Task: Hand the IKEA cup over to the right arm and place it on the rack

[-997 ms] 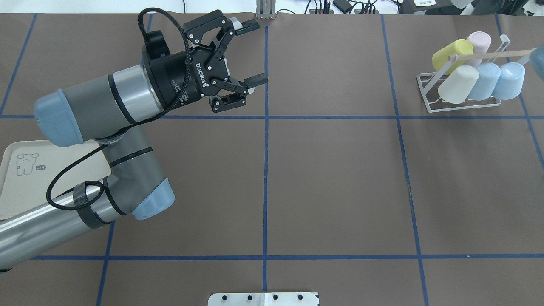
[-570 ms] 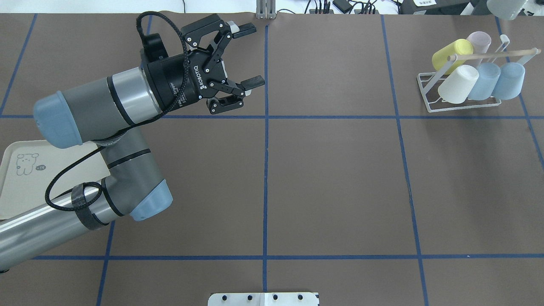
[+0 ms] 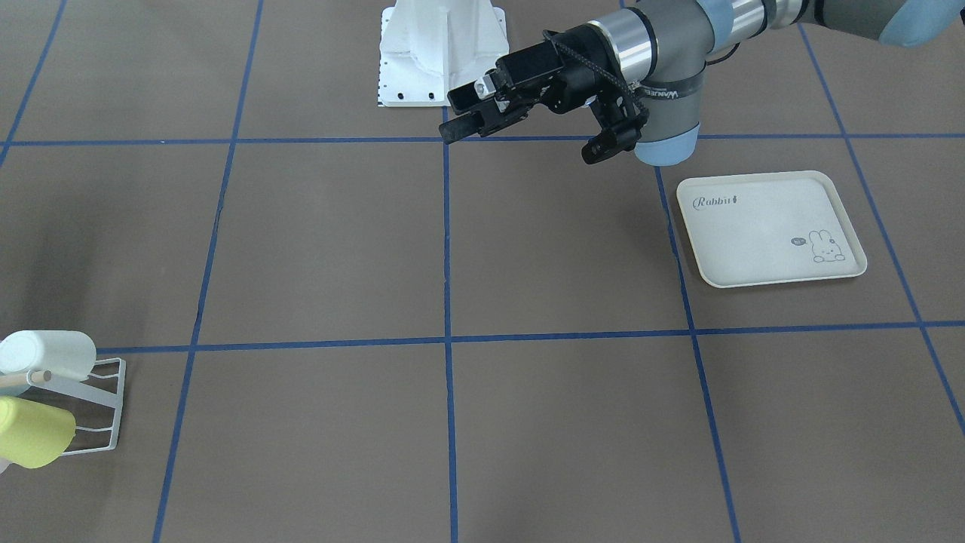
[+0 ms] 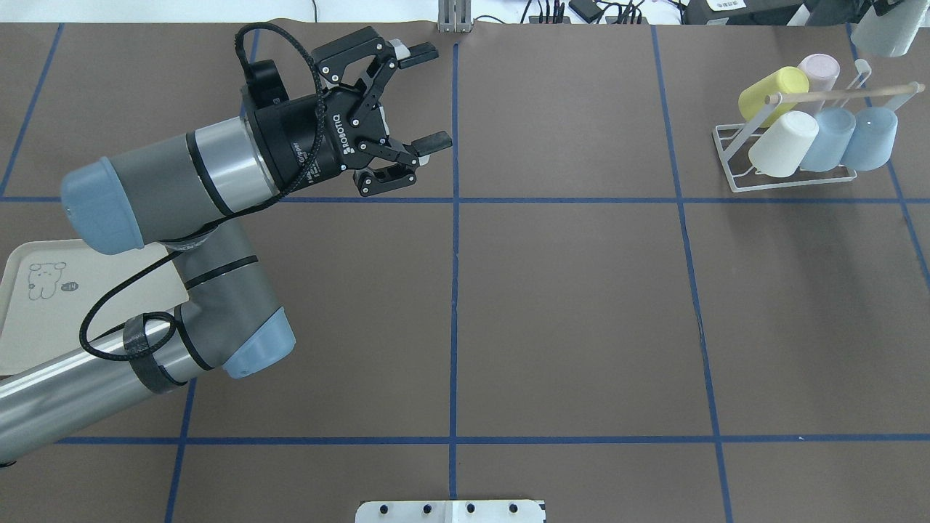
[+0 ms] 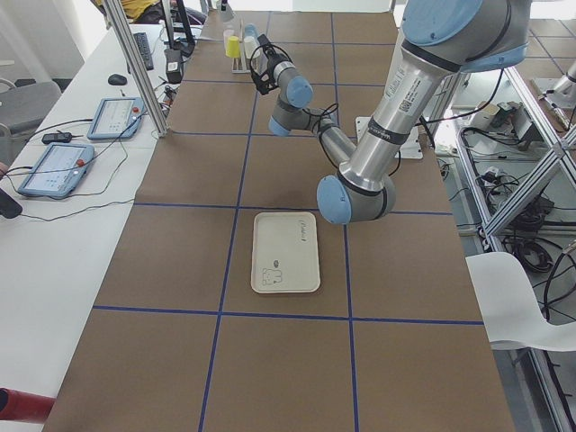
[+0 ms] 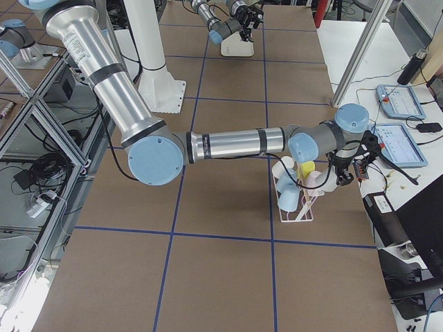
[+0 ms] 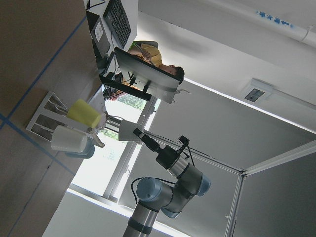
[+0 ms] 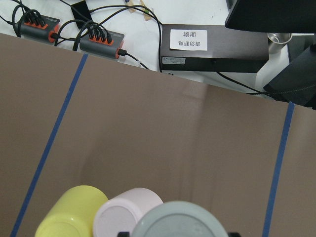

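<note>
1. The tray (image 4: 22, 327) lies well apart from the left pincer, back beside that arm's elbow, and plays no part here.
2. The left pincer (image 4: 425, 94) hangs released over the table (image 4: 567, 312), jaws spread wide with nothing between them. We judge its share of the task is done.
3. The wide stretch of table between the two pincers is the right arm's room to back off into.
4. The rack (image 4: 734, 189) sits just below the right pincer. It bears a yellow cup (image 4: 774, 91), a pink cup (image 4: 821, 69), a cream cup (image 4: 783, 142) and two blue cups (image 4: 872, 136). The dowel (image 4: 850, 93) runs across above the front row.
5. The right pincer (image 8: 177, 233) is clenched on the IKEA cup (image 4: 880, 35), a grey one held above the rack at the table's far edge. Its closed end faces the wrist camera, beside the pink cup.
6. We take the cup for light, stiff, smooth plastic (likely to slip rather than break), so a hold across the wall suits it.
7. The free place appears to be beside the pink cup. The dowel tip and the rack's upright wire crowd it, so we would come down along the prong's slant.
</note>
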`<move>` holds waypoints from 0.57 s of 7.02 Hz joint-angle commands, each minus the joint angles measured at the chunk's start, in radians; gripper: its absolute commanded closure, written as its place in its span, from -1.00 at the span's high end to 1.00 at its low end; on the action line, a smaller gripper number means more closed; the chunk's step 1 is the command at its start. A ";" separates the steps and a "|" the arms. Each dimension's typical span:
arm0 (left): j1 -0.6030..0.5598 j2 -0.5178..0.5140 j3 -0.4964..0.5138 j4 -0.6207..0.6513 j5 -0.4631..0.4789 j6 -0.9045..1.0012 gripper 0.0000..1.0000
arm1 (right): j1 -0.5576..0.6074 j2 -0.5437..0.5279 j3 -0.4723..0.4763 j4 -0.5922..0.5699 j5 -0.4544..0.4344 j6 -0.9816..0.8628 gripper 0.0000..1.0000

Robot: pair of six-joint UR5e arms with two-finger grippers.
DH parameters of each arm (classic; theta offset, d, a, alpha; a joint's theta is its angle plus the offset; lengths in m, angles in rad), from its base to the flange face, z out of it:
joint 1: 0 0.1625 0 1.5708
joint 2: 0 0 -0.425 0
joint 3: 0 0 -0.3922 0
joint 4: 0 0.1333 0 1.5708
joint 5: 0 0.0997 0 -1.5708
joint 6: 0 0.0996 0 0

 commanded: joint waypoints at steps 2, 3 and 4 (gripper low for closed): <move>0.002 0.000 0.007 -0.001 0.001 0.000 1.00 | -0.020 0.002 -0.013 -0.001 -0.051 0.000 -1.00; 0.002 0.000 0.009 -0.001 0.001 0.000 1.00 | -0.025 0.002 -0.013 0.000 -0.070 0.000 -1.00; 0.005 -0.002 0.007 -0.001 0.001 0.000 1.00 | -0.035 0.001 -0.015 -0.001 -0.070 0.000 -1.00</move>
